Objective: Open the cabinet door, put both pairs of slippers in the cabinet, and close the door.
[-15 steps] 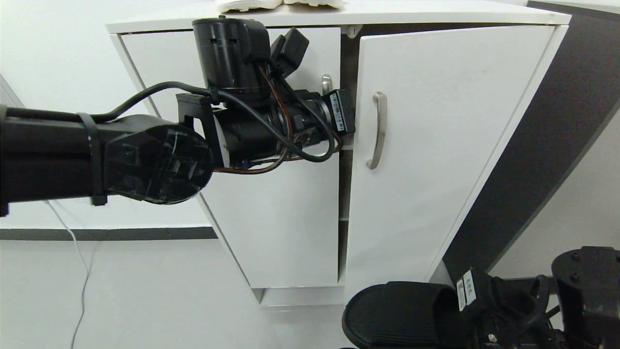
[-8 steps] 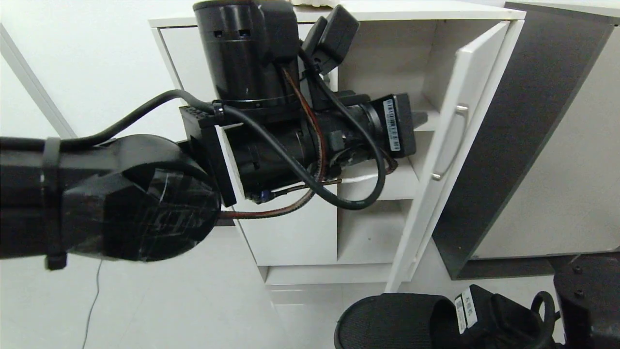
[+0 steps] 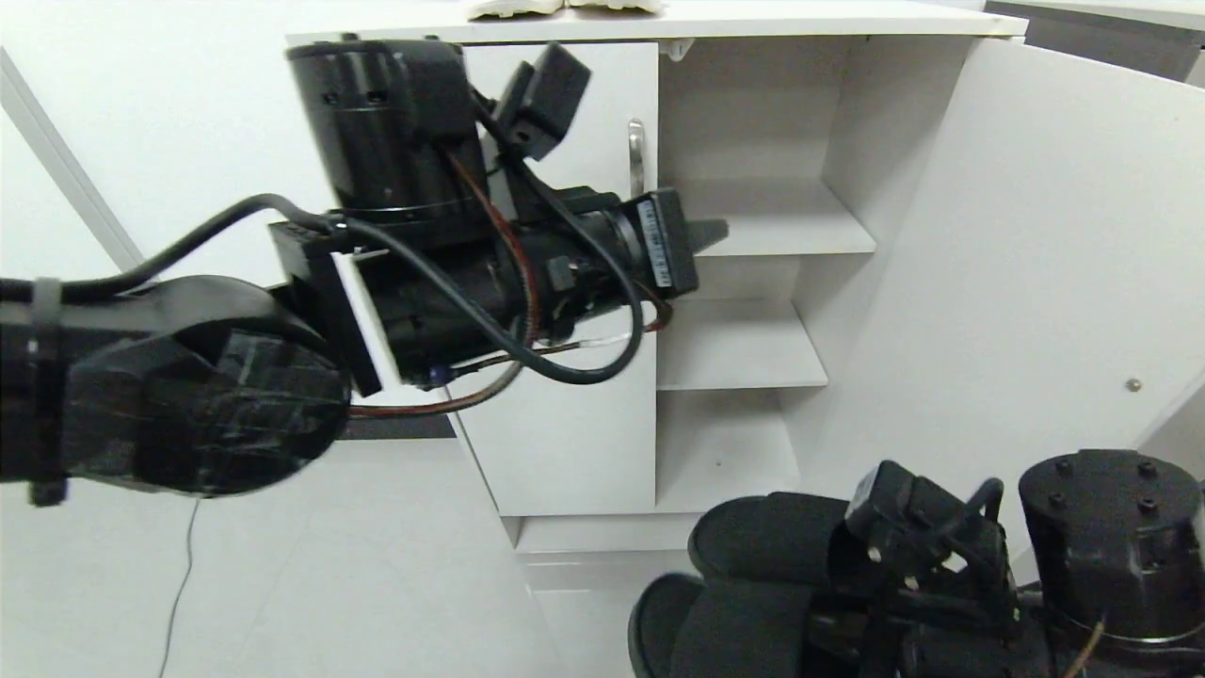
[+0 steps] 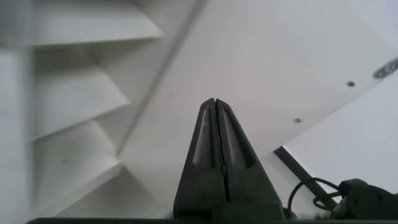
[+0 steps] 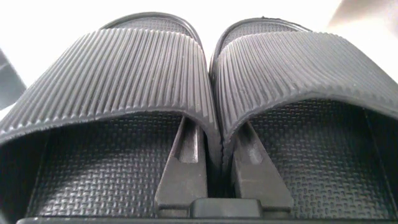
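The white cabinet [image 3: 847, 19] stands with its right door [image 3: 1036, 264] swung wide, baring three compartments; its left door [image 3: 565, 443] is closed. Low before the cabinet's foot, the pair of black slippers [image 3: 772, 546] sits side by side in the right gripper [image 5: 216, 143], whose fingers reach under both straps and pinch the adjoining inner edges together. The left gripper [image 3: 717, 229] hangs at the upper shelf [image 3: 772, 221], fingers pressed together on nothing. A pale pair [image 3: 527, 8] lies on the cabinet's top.

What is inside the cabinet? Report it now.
Behind the open right door: two white shelves, nothing on their visible parts. The left pincer covers part of the upper shelf, and the shut left door hides the other half.
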`<state>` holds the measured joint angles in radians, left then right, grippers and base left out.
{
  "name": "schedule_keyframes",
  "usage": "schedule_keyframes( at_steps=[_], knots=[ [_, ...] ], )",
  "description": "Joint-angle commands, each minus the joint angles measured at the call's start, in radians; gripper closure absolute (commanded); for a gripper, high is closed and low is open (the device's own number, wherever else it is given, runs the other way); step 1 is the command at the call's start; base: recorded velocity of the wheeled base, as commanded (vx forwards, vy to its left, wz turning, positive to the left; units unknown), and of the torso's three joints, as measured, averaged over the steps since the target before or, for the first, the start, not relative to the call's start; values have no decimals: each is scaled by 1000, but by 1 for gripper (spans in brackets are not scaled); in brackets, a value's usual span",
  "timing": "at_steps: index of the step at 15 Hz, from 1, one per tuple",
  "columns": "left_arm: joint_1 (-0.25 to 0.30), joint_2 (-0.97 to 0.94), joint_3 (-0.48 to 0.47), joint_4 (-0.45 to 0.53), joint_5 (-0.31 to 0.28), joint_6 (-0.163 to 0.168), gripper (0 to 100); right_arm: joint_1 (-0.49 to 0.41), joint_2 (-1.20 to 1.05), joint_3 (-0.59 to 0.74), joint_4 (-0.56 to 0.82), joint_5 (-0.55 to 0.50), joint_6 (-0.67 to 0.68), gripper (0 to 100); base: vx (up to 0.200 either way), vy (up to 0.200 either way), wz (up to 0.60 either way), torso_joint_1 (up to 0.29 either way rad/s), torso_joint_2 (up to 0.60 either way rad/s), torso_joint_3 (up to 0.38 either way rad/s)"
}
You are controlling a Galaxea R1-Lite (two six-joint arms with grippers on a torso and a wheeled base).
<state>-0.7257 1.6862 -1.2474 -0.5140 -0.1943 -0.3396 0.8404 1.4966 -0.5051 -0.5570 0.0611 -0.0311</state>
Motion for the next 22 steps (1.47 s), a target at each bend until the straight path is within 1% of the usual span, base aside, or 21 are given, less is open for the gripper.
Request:
schedule_keyframes(
  at_steps=[1, 2, 3, 5, 6, 7, 8, 9, 10, 11, 12, 14, 15, 16, 18, 20, 21, 22],
  knots=[
    [72, -187, 138, 3, 24, 8, 100, -11, 103, -75, -44, -125, 85, 100, 0, 0, 0, 0, 0, 0],
    [80, -272, 203, 12, 65, 11, 100, -11, 148, -101, -73, -219, 132, 100, 0, 0, 0, 0, 0, 0],
    [97, -361, 260, 51, 116, 25, 100, -14, 189, -116, -104, -305, 171, 100, 0, 0, 0, 0, 0, 0],
    [151, -553, 355, 189, 237, 122, 100, -38, 283, -153, -185, -432, 209, 100, 0, 0, 0, 0, 0, 0],
    [184, -646, 405, 252, 291, 152, 100, -50, 324, -176, -224, -492, 211, 100, 0, 0, 0, 0, 0, 0],
    [256, -732, 454, 308, 320, 172, 100, -61, 367, -194, -258, -544, 211, 100, 0, 0, 0, 0, 0, 0],
    [327, -819, 513, 358, 365, 205, 100, -72, 396, -204, -288, -583, 207, 100, 0, 0, 0, 0, 0, 0],
    [376, -907, 568, 378, 427, 218, 100, -75, 412, -207, -310, -599, 204, 100, 0, 0, 0, 0, 0, 0],
    [425, -987, 634, 384, 486, 218, 100, -75, 413, -204, -322, -603, 198, 100, 0, 0, 0, 0, 0, 0],
    [485, -1054, 698, 384, 524, 220, 100, -75, 415, -202, -323, -603, 197, 100, 0, 0, 0, 0, 0, 0],
    [545, -1139, 777, 384, 536, 223, 100, -75, 416, -201, -323, -603, 195, 100, 0, 0, 0, 0, 0, 0],
    [640, -1289, 931, 385, 544, 266, 100, -75, 421, -199, -323, -603, 195, 100, 0, 0, 0, 0, 0, 0],
    [672, -1324, 970, 385, 546, 271, 100, -75, 421, -199, -323, -603, 195, 100, 0, 0, 0, 0, 0, 0],
    [756, -1450, 1070, 385, 539, 275, 100, -75, 433, -197, -323, -603, 197, 100, 0, 0, 0, 0, 0, 0],
    [764, -1570, 1145, 394, 535, 303, 100, -73, 441, -199, -327, -603, 197, 100, 0, 0, 0, 0, 0, 0],
    [750, -1639, 1178, 443, 469, 315, 100, -70, 441, -199, -327, -604, 197, 100, 0, 0, 0, 0, 0, 0],
    [740, -1654, 1192, 445, 461, 323, 100, -64, 438, -199, -327, -606, 197, 100, 0, 0, 0, 0, 0, 0],
    [726, -1686, 1217, 450, 435, 367, 100, -60, 436, -197, -327, -606, 197, 100, 0, 0, 0, 0, 0, 0]
  ],
)
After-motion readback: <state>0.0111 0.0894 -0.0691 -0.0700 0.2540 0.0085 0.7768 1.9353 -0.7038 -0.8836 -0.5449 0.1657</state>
